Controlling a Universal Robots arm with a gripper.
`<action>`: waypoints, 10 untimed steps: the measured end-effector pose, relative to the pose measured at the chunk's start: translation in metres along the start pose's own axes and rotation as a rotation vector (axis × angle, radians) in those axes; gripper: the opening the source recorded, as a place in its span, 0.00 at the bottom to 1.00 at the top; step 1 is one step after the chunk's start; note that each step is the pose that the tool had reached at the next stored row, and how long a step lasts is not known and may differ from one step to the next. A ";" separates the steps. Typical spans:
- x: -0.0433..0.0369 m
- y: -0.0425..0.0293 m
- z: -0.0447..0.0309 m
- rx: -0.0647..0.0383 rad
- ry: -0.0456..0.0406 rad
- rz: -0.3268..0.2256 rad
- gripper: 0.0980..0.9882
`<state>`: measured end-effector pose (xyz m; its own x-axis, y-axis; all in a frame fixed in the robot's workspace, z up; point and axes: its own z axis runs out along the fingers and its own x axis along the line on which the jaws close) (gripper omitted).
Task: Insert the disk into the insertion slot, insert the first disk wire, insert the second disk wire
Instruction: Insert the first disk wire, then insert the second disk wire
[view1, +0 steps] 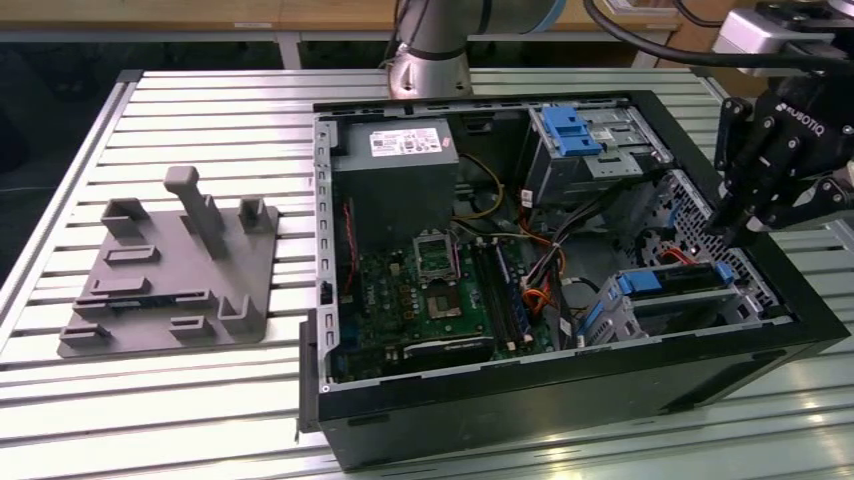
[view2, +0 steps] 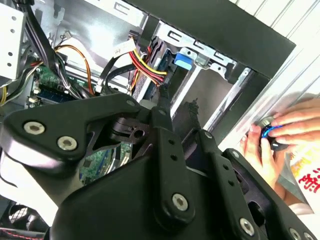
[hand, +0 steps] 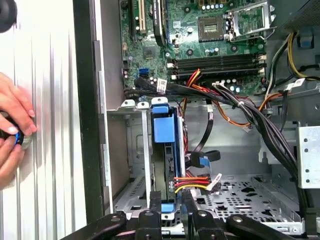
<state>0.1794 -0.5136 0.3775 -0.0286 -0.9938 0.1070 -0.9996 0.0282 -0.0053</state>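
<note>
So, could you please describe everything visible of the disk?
The flat hard drive in its bright blue plastic carrier sits edge-on to the first wrist view, inside the low grey sheet-metal drive bay of the black computer case. Red, yellow and black wires reach its side. The black tool hangs just above it.

Inside the computer case (view1: 561, 400), a thick bundle of cables (hand: 235, 107) crosses between the circuit board (view1: 427, 290) and the drive bay (hand: 131, 160) holding the disk (hand: 164, 127), crowding that side. The case wall (hand: 85, 125) shuts off the other side. Just beyond it a person's hands (hand: 15, 112) rest on the bench (view1: 200, 400). Straight above the bay the gripper (view1: 731, 225) hangs in open room.
</note>
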 end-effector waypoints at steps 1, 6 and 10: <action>0.0000 0.0000 0.0000 0.000 0.0000 0.000 0.23; 0.0000 0.0000 -0.0001 0.000 -0.0004 0.000 0.23; 0.0000 0.0000 -0.0001 0.000 -0.0005 0.000 0.23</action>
<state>0.1794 -0.5136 0.3776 -0.0286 -0.9939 0.1065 -0.9996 0.0282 -0.0052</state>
